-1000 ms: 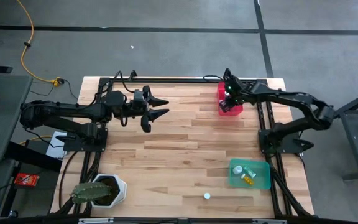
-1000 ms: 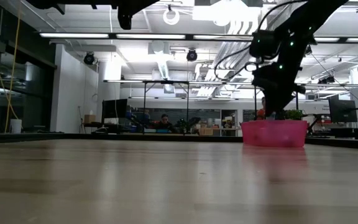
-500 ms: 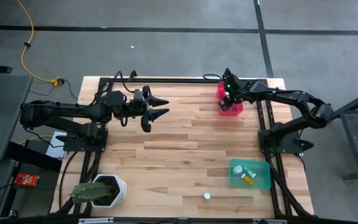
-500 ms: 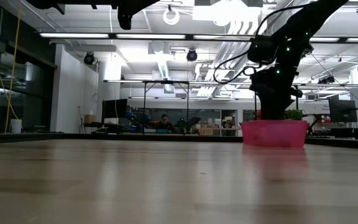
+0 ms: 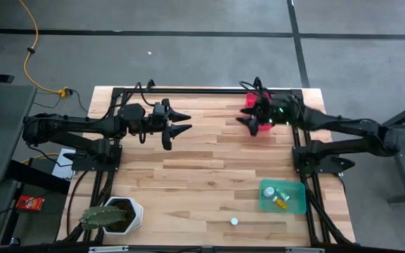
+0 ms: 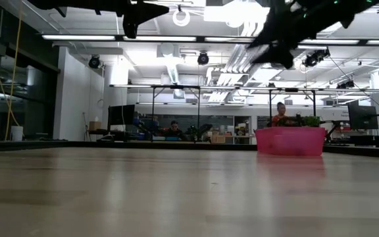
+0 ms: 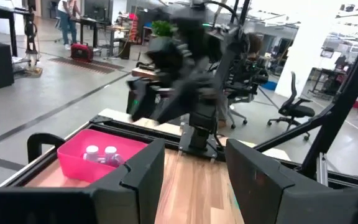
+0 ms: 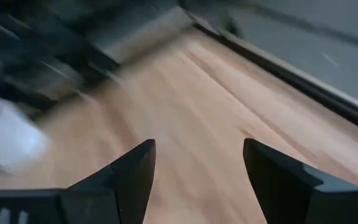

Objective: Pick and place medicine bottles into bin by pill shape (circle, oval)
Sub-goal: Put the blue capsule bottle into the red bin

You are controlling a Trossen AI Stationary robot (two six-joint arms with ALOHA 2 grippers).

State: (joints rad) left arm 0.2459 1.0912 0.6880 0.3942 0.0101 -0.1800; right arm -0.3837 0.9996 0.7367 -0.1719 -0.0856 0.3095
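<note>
A pink bin [image 7: 73, 163] stands at the table's far right and holds two white-capped medicine bottles [image 7: 100, 153], standing upright. In the high view the right arm covers most of the bin [image 5: 264, 128]. My right gripper [image 5: 245, 118] hovers open above the bin's left side, pointing toward the table's left, with nothing between its fingers [image 8: 135, 171]. A green bin [image 5: 263, 204] near the right front holds two or three more bottles [image 5: 278, 197]. One loose bottle [image 5: 234, 221] rests on the wood near the front edge. My left gripper [image 5: 187, 121] waits open, high over the table's far middle.
A white pot with a cactus [image 5: 114, 214] stands at the front left corner. Black frame rails [image 5: 188, 91] run along the far edge and both sides. Bare wood lies between the two arms and across the middle of the table.
My right gripper has risen out of the pink bin, where it reached down a second ago. It has tipped from pointing down to nearly level and swung toward the table's left, moving fast. My left arm has kept still.
</note>
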